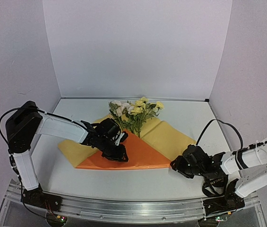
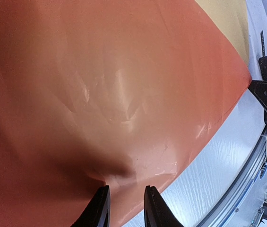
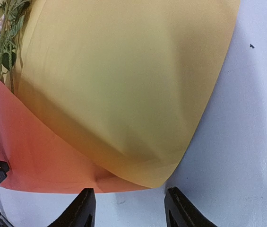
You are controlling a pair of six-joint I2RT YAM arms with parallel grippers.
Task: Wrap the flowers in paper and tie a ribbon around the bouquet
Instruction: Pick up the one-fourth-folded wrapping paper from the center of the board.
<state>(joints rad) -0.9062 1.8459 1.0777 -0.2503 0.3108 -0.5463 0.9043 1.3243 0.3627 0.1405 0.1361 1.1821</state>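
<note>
Paper (image 1: 164,137) lay flat on the bench (image 1: 204,118), mid-field in the top view. An orange flap was folded over its middle, with the yellow face showing at 3 and 9 o'clock of that flap. Flowers (image 1: 134,109) sat at the 12 o'clock end of the sheet, blooms toward 12 and stems running toward 6 under the orange flap, so the bunch's long axis was roughly 12–6. Key relation: the uncovered yellow flap on the right lay at about 10–11 o'clock from the right pincer (image 1: 176,165), its near corner just beside the tips. The right arm was the nearer one to it; the left arm was well apart from that flap. In the right wrist view the fingers (image 3: 83,210) were spread wide with nothing between them. The paper's corner sat just ahead at 12 o'clock, and no contact was evident. Left pincer (image 1: 116,152) was down on the orange flap near its 6 o'clock edge, narrowly open. Orange paper showed in the gap and a crease puckered at the tips. The tips appeared to rest on the sheet, with no fold visibly clamped. Judgement: the next move was likely the right arm's, taking that corner and carrying it toward 9–10 o'clock across the stems while the left tips pinned the orange flap. No ribbon showed in any view.
</note>
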